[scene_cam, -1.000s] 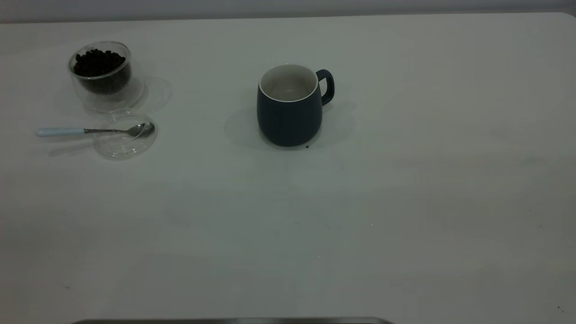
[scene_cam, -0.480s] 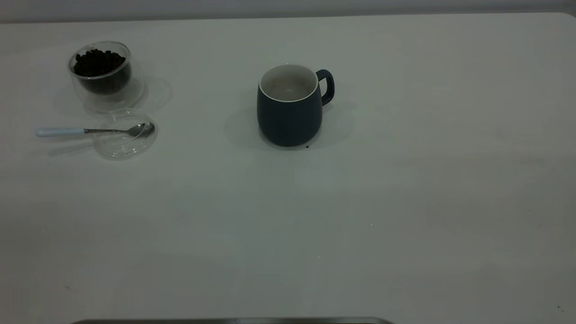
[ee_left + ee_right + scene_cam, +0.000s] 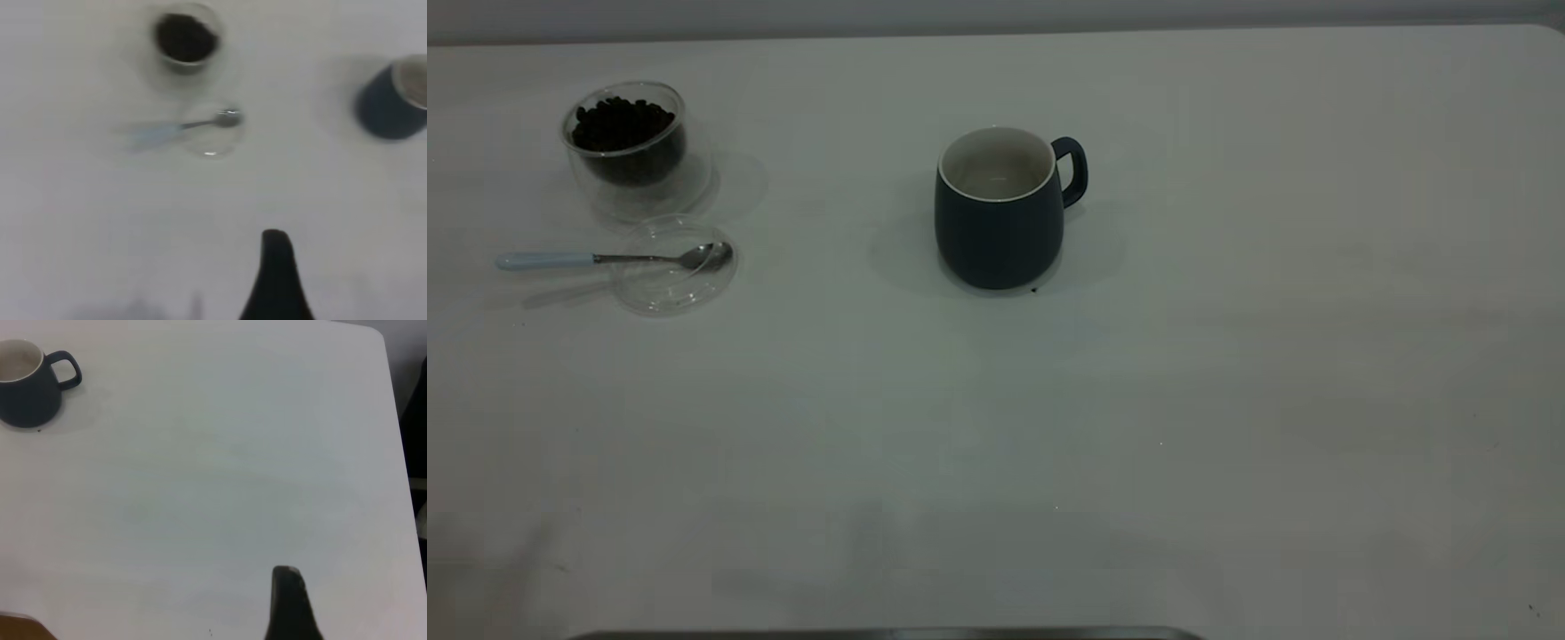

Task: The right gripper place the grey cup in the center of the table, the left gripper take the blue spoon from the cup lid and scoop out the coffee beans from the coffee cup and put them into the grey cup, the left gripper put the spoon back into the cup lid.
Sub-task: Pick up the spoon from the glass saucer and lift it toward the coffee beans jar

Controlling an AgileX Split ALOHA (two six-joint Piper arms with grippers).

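The grey cup [image 3: 1000, 213] stands upright near the middle of the white worktop [image 3: 1227, 400], its loop handle turned to the right in the exterior view and its white inside seemingly bare. Well off to the left, the glass coffee cup [image 3: 630, 142] sits with its heap of coffee beans [image 3: 621, 123] inside. Just in front of it lies the clear cup lid [image 3: 674, 267], and the blue spoon [image 3: 614, 259] rests with its metal bowl on the lid and its pale handle reaching out past the rim to the left. From the left wrist view, one dark finger of the left pincer [image 3: 277, 277] hangs above bare worktop, well apart from the spoon; whether it is spread or closed I cannot tell. The right pincer [image 3: 290, 603] likewise shows a single dark finger over the worktop, far from the grey cup, its state unclear.
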